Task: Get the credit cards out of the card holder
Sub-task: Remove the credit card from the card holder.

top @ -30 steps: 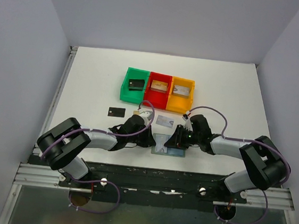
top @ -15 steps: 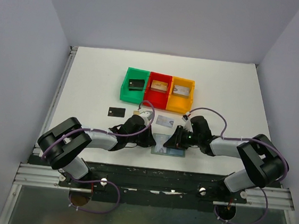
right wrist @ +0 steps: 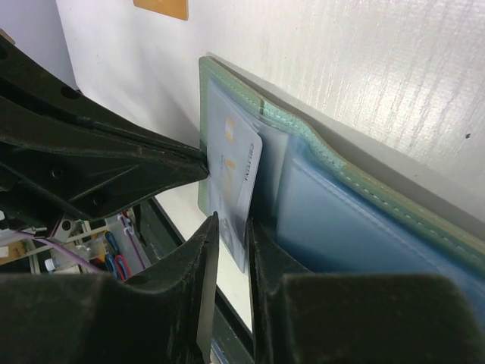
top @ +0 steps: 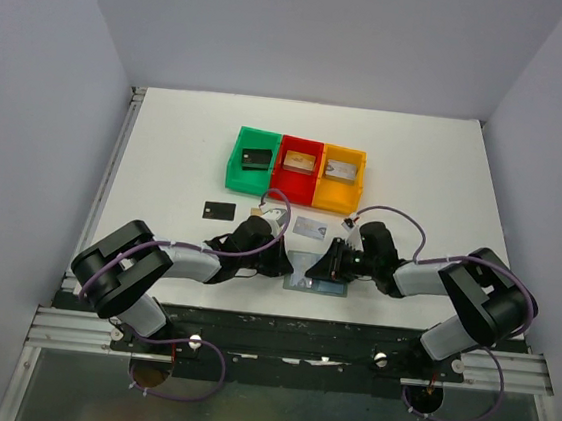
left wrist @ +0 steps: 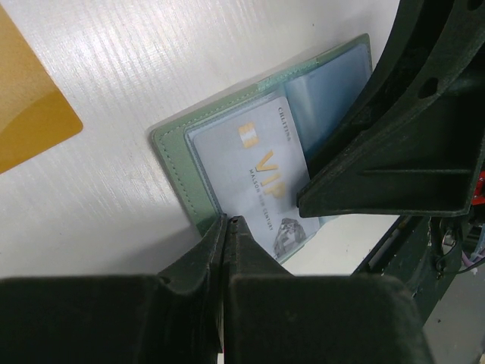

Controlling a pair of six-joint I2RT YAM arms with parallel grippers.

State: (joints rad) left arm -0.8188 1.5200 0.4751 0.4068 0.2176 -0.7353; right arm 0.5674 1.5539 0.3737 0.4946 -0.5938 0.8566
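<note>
The holder [left wrist: 178, 163] lies open on the table [left wrist: 189, 61], near its front edge, between both grippers. A silver card [left wrist: 261, 167] protrudes from its left pocket. The right gripper [right wrist: 233, 224] stands narrowly open, jaws straddling that card's edge. The left gripper [left wrist: 226, 227] is fully closed, tips at the holder's rim; possibly pinching it. A gold card [left wrist: 30, 114] lies apart.
</note>
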